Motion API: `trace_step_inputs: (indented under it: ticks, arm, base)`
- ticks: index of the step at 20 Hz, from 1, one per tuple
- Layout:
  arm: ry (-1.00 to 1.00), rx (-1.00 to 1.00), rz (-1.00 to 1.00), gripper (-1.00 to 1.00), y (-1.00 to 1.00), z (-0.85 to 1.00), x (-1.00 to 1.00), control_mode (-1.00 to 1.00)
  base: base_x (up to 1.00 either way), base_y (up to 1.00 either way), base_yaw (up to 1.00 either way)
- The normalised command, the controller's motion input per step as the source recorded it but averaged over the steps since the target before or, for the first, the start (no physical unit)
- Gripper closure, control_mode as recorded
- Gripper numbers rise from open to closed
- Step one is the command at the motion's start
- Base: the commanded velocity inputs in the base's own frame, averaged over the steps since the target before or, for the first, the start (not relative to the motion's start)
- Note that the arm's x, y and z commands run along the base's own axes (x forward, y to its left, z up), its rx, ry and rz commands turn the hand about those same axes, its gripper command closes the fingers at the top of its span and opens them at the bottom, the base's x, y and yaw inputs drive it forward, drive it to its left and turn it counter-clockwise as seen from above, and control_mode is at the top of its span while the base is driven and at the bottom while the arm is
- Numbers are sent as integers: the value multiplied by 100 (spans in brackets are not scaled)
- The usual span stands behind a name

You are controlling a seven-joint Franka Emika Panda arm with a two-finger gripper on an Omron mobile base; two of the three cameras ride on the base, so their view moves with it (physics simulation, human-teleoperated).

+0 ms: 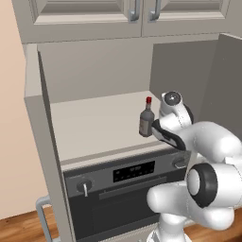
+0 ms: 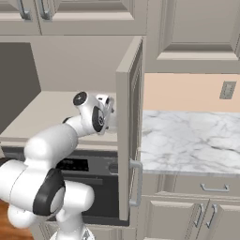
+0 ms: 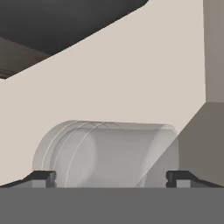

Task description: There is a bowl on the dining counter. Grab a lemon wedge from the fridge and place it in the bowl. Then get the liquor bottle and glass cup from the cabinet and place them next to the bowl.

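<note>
The claw (image 3: 110, 178) stands wide open, one fingertip (image 3: 43, 177) at each side of the glass cup (image 3: 107, 153), which lies between them, seemingly not yet pinched. The liquor bottle (image 1: 147, 118) stands upright on the cabinet (image 1: 90, 71) shelf (image 1: 94, 125), just left of the robot's wrist. An open cabinet door (image 2: 130, 126) juts out close on the arm's right; another door (image 1: 45, 132) stands open at the left. Below the shelf sits a dark oven (image 1: 123, 194). A marble surface (image 2: 187, 140) runs off to the right.

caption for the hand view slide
Open jaws flank the glass cup on the beige cabinet shelf.
</note>
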Motion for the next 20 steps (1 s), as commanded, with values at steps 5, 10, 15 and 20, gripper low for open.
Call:
trace_step_inputs:
  ticks: [5, 10, 15, 20]
  arm:
    - [0, 0, 0, -100, 0, -10, 12, -100]
    - [3, 0, 0, 100, 0, -26, 0, -100]
    - [3, 0, 0, 100, 0, -24, 0, -100]
    - [0, 0, 0, 100, -6, -2, -5, -100]
  base:
    - [0, 0, 0]
    - [0, 0, 0]
    - [0, 0, 0]
    - [0, 0, 0]
